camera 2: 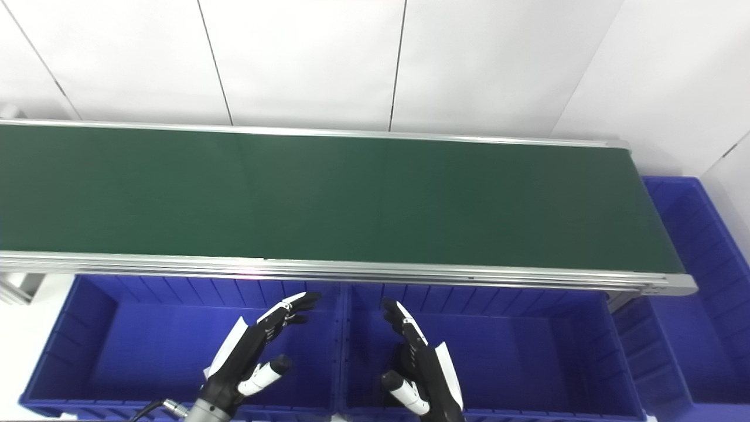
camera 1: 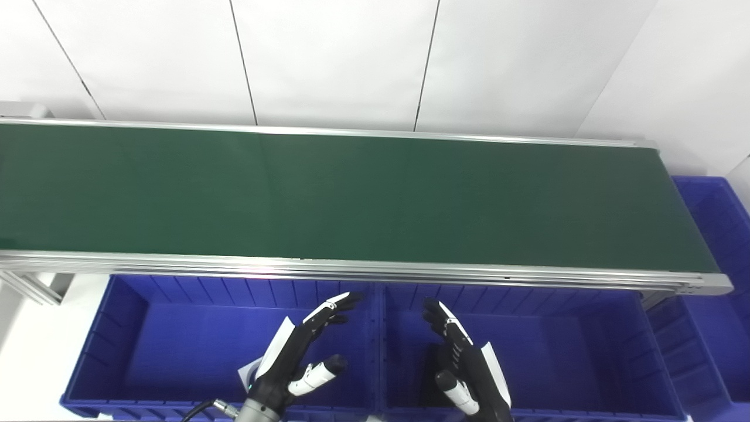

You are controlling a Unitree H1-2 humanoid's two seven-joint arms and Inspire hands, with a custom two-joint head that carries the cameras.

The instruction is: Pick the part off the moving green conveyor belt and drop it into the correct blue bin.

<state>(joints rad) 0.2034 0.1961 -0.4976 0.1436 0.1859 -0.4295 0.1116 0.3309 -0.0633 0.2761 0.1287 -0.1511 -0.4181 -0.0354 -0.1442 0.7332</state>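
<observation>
I see a white panelled wall (camera 1: pixel 340 58) behind the scene, divided by thin dark vertical seams (camera 1: pixel 243 58); a white floor (camera 1: pixel 29 346) shows lower left, evenly lit.

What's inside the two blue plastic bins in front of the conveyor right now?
Left blue plastic bin holds a white part and right blue plastic bin a black one; the left hand and right hand hide patches.

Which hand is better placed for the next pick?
Neither yet: no part shows on the conveyor belt. Left hand and right hand both hover open, level, over the blue bins.
</observation>
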